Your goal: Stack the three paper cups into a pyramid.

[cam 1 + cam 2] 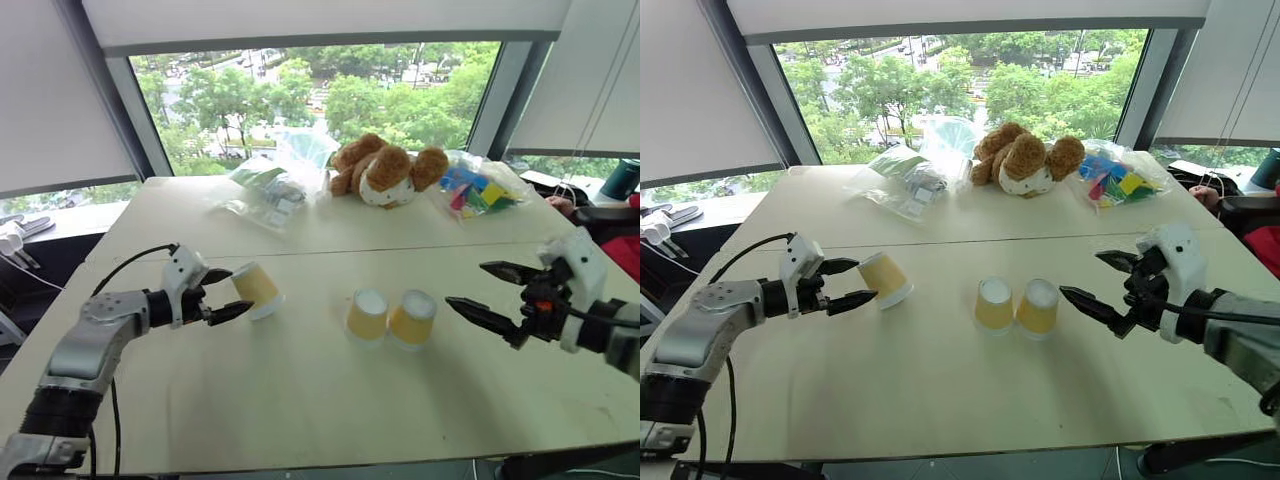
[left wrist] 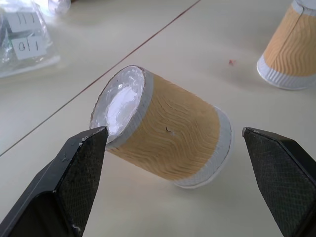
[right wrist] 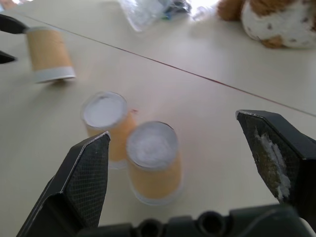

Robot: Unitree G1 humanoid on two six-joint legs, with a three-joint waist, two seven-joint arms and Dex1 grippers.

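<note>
Two paper cups [image 1: 367, 314] [image 1: 412, 319] stand upside down, side by side and touching, at the table's middle. The third cup [image 1: 256, 289] is tipped over to their left, its white base pointing left and away. My left gripper [image 1: 238, 290] is open with its jaws wide on either side of this cup [image 2: 168, 143]. One fingertip [image 2: 94, 140] is right at the base rim, and I cannot tell if it touches. My right gripper [image 1: 466, 283] hangs open above the table, just right of the standing pair [image 3: 153, 163], with nothing between its fingers.
A brown plush bear [image 1: 385, 170] lies at the table's far side. Clear plastic bags [image 1: 268, 190] lie to its left and a bag of coloured blocks [image 1: 478, 190] to its right. A seam [image 1: 330, 253] crosses the tabletop. A person's hand [image 1: 560, 204] rests at the far right edge.
</note>
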